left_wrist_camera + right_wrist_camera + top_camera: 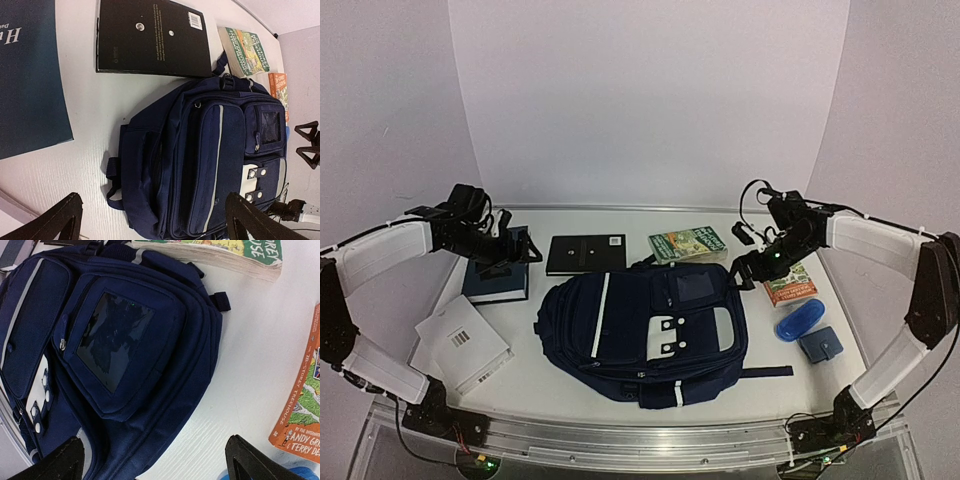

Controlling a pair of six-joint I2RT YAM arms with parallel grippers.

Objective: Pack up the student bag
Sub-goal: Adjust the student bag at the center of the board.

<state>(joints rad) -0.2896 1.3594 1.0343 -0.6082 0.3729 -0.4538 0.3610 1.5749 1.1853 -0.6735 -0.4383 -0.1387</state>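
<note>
White desk carries the student bag at centre, flat, front up, top end toward the left; judged not yet packed. Dark blue book lies to its left, under the left tool, jaws wide, empty. Right tool, equally wide and empty, is nearer: just beside the bag's far right corner.

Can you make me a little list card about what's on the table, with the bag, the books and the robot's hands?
Bag: student bag, flat in the middle, front up
Books: black book, dark blue book, green book, orange book, all outside the bag
Left hand: open, empty, by the dark blue book
Right hand: open, empty, between bag and orange book
</note>
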